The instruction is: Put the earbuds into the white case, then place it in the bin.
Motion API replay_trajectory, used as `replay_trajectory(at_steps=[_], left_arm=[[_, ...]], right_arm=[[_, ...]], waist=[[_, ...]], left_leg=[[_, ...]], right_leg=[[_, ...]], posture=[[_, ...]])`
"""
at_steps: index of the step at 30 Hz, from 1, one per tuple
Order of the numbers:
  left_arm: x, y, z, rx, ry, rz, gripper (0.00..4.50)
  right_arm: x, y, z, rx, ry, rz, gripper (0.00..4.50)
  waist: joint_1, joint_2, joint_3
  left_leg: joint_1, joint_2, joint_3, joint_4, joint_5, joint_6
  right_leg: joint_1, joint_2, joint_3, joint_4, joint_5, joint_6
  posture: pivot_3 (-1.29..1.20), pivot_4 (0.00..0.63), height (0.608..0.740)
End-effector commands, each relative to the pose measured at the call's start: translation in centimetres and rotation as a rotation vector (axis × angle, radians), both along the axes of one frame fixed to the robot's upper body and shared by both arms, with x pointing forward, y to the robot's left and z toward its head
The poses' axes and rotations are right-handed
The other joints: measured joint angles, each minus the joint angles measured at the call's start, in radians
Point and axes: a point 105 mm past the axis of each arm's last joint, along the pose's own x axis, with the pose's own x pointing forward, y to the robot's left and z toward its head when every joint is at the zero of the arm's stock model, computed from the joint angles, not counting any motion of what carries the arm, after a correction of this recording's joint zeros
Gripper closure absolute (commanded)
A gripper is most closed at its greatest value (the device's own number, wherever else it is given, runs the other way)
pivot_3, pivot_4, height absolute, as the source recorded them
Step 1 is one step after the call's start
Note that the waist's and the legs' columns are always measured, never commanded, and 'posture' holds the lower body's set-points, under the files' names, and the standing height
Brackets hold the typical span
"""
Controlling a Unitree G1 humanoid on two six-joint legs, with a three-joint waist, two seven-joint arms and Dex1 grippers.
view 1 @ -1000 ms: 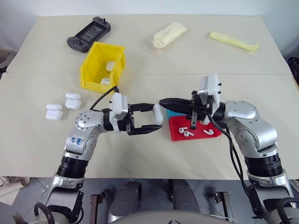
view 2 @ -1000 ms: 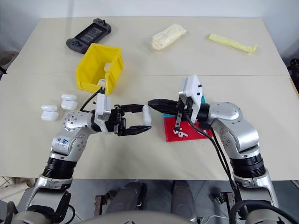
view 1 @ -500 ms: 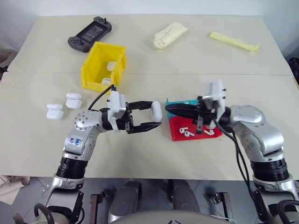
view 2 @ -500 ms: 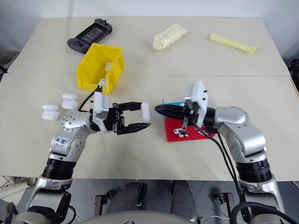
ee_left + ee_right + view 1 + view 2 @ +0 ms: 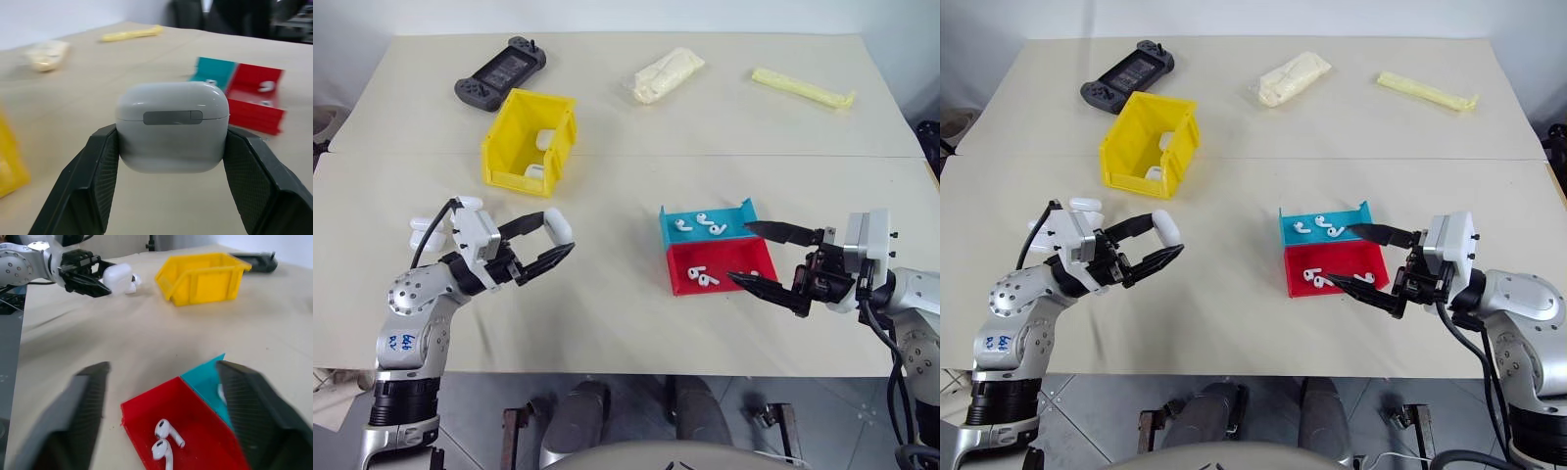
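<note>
My left gripper is shut on the white case, held above the table's left front with its lid shut; the case sits squeezed between both fingers. My right gripper is open and empty at the right edge of the two trays. Earbuds lie in the red tray, and more earbuds lie in the teal tray behind it. The yellow bin stands at the back left with white cases inside.
Spare white cases lie on the table behind my left wrist. A black game controller, a cream wrapped bundle and a yellow strip lie along the far side. Bare table separates the two grippers.
The two grippers have drawn apart from the middle. The left one carried the case to the left; the right one pulled back to the right and opened, uncovering the trays.
</note>
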Motion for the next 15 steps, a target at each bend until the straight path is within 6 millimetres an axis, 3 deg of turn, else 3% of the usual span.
replay_trajectory(at_steps=[1, 8, 12, 15], left_arm=[[0.8, 1.8, 0.9, -0.007, -0.051, 0.16, 1.72], [2.8, 2.4, 3.0, -0.106, -0.077, 0.246, 1.72], [7.9, 4.1, 5.7, -0.085, -0.11, 0.444, 1.72], [10.7, 4.7, 6.5, -0.085, -0.11, 0.529, 1.72]], right_arm=[[-0.4, 0.2, 0.9, 0.028, -0.071, -0.028, 0.03], [-0.2, 0.4, 0.3, 0.005, -0.088, -0.064, 0.03], [0.2, 0.5, -0.1, 0.001, -0.075, -0.079, 0.03], [0.4, 0.6, -0.2, -0.005, -0.079, -0.082, 0.03]], waist=[[0.001, 0.0, 0.0], [0.005, 0.0, 0.0], [0.007, -0.001, 0.0], [0.001, -0.001, 0.0]], left_leg=[[0.0, 0.0, 0.0, 0.0, 0.0, 0.0], [0.0, -0.001, -0.001, 0.0, 0.0, 0.0], [0.0, -0.003, -0.001, 0.001, 0.0, 0.0], [0.0, -0.005, -0.001, 0.001, 0.0, 0.0]], right_leg=[[0.0, 0.0, 0.0, 0.0, 0.0, 0.0], [0.0, -0.001, 0.0, 0.001, 0.0, 0.0], [0.0, 0.0, -0.001, 0.001, 0.0, 0.0], [0.0, 0.0, -0.001, 0.004, 0.0, 0.0]], posture=[[0.0, 0.15, 0.74], [0.0, 0.15, 0.74], [0.0, 0.15, 0.74], [0.0, 0.15, 0.74]])
